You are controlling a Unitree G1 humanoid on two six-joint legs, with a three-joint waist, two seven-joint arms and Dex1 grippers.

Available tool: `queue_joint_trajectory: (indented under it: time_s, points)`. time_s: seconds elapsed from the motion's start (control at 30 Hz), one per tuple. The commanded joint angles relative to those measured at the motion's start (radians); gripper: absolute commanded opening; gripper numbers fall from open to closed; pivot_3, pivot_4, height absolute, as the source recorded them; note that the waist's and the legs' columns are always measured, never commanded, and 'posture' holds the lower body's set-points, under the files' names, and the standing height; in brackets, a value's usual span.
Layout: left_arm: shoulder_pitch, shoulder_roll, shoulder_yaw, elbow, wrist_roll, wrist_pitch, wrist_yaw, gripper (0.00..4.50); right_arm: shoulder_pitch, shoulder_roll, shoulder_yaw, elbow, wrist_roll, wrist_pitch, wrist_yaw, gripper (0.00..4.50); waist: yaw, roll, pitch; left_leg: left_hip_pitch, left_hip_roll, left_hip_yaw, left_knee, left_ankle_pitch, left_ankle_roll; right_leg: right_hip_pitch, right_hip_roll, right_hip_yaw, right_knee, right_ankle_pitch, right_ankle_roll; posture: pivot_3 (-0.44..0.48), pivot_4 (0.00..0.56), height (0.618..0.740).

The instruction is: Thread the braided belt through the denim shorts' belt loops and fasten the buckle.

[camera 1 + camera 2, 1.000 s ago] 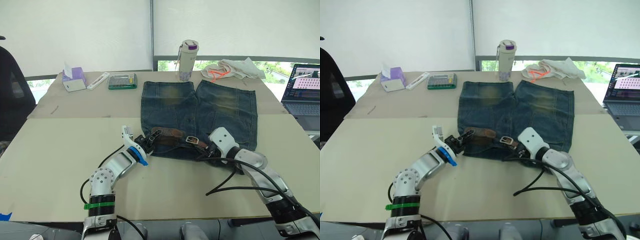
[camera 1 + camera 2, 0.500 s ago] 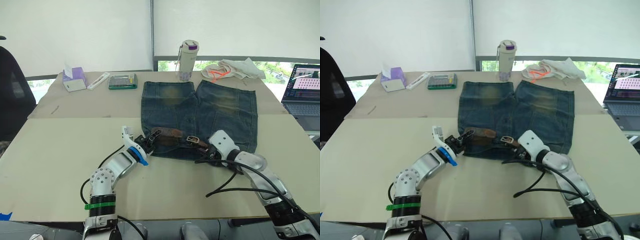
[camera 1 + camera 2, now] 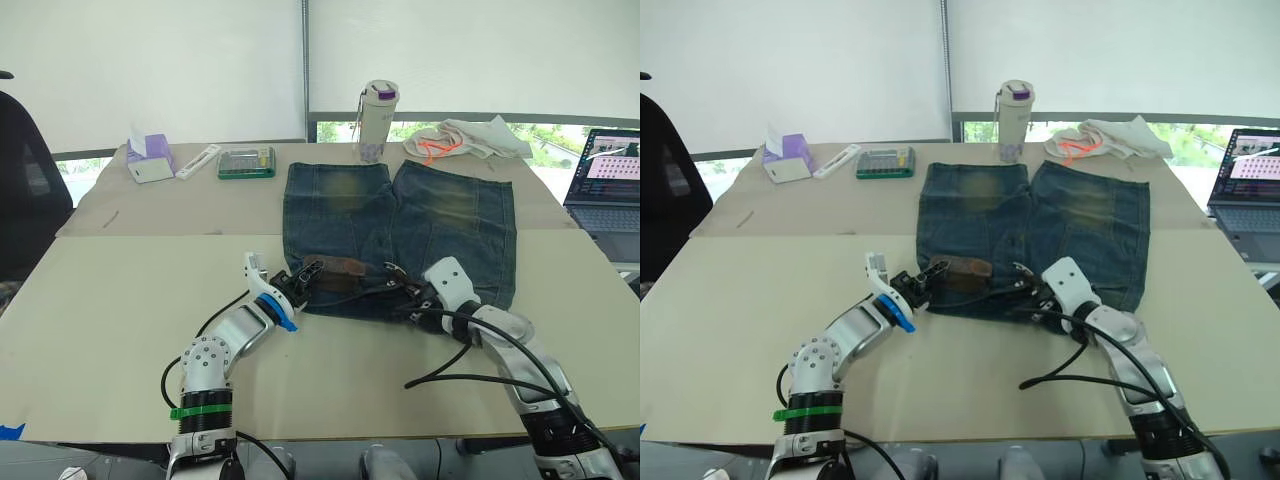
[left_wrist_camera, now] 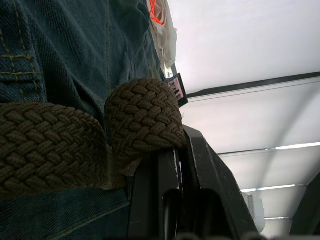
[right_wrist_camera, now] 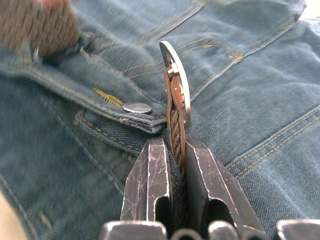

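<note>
braided belt (image 3: 335,267) lies along waistband | left hand (image 4: 172,165) grips tip | right hand (image 5: 172,172) pinches strap just behind buckle (image 5: 176,80)

The faded blue denim shorts (image 3: 400,235) are lying flat, the dark-brown braided belt (image 3: 338,270) is running along their waistband, and its silver buckle (image 5: 176,82) is standing on edge just beyond the right gripper's (image 5: 172,150) fingertips.

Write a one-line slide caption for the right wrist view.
Right tool pinches the braided belt just behind its upright silver buckle, over the denim shorts.
</note>
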Motion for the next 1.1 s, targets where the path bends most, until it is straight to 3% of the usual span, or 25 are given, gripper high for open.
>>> queue_joint_trajectory:
  time_s: [0.03,0.27,0.53,0.8,1.1]
  points:
    - [-0.04,-0.045,0.026,0.026,-0.032,-0.013,0.06,0.0,-0.006,0.086,-0.054,-0.012,0.02,-0.149,-0.064,0.05,-0.003,0.0,0.0,0.0,0.0,0.0,0.0,0.0,0.0,0.0,0.0,0.0,0.0,0.0,0.0,0.0,0.15,0.74]
    - [-0.104,-0.159,0.082,0.066,-0.122,-0.044,0.164,0.0,0.023,0.234,-0.047,0.101,-0.059,-0.528,-0.179,0.05,-0.003,0.0,0.0,0.0,0.0,0.0,0.0,0.0,0.0,0.0,0.0,0.0,0.0,0.0,0.0,0.0,0.15,0.74]
    - [-0.124,-0.215,0.078,0.084,-0.23,-0.071,0.213,0.0,0.027,0.243,-0.023,0.237,-0.166,-0.791,-0.233,0.05,-0.006,0.0,0.0,0.001,0.0,0.001,0.0,0.0,0.0,0.0,0.0,0.001,0.001,0.0,0.0,0.0,0.15,0.74]
    - [-0.142,-0.212,0.076,0.153,-0.296,-0.089,0.189,0.0,0.021,0.245,0.012,0.321,-0.262,-0.928,-0.288,0.05,-0.006,0.0,0.0,0.001,0.0,0.001,0.0,0.0,0.0,0.0,0.0,0.001,0.001,0.0,0.0,0.0,0.15,0.74]
    - [-0.159,-0.216,0.058,0.196,-0.303,-0.074,0.134,0.0,0.018,0.262,0.016,0.35,-0.277,-0.954,-0.33,0.05,-0.006,0.0,0.0,0.001,0.0,0.002,0.0,0.0,-0.001,0.0,0.0,0.001,0.001,0.0,0.0,0.0,0.15,0.74]
